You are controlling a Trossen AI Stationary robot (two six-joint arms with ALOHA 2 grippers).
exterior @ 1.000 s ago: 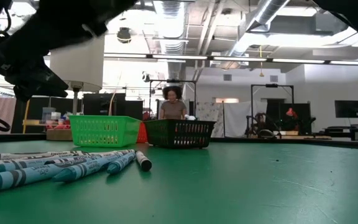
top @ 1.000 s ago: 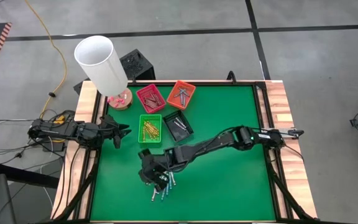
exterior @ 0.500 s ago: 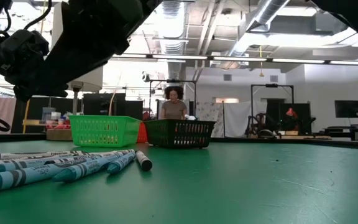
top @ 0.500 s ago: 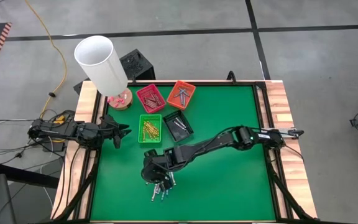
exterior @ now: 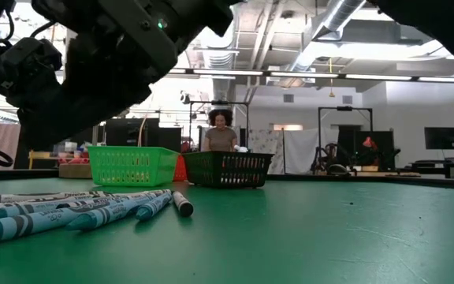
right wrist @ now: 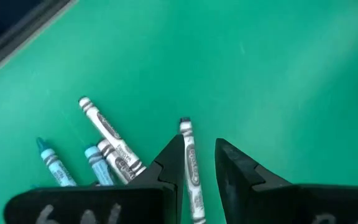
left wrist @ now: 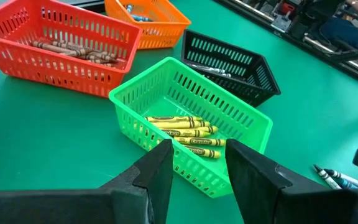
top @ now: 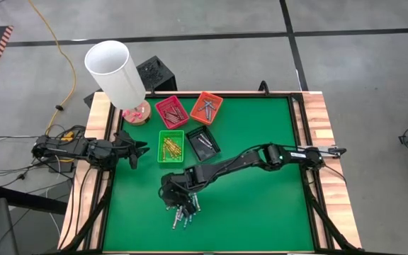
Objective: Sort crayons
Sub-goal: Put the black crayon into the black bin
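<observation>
Several loose crayons [top: 184, 214], light blue and grey-white, lie flat on the green mat near the table's front edge; the low view shows the same crayons [exterior: 77, 209] at its left. My right gripper [top: 177, 204] hangs open just above them. In the right wrist view my right gripper [right wrist: 199, 163] has a finger on either side of one grey-white crayon [right wrist: 189, 155], and I see no touch. My left gripper [left wrist: 194, 163] waits open at the table's left edge, pointing at the green tray [left wrist: 241, 118] with yellow crayons [left wrist: 185, 134] lying in it.
Four small trays stand at the far left of the mat: red [top: 171, 112], orange [top: 206, 107], green [top: 171, 146], black [top: 202, 143]. A tall white cylinder [top: 115, 71] rises at the far left corner. A person [exterior: 221, 136] sits in the room beyond the table.
My right gripper has sunk toward the loose crayons and tipped further downward; the gap between its fingers looks the same. The crayons have kept their places.
</observation>
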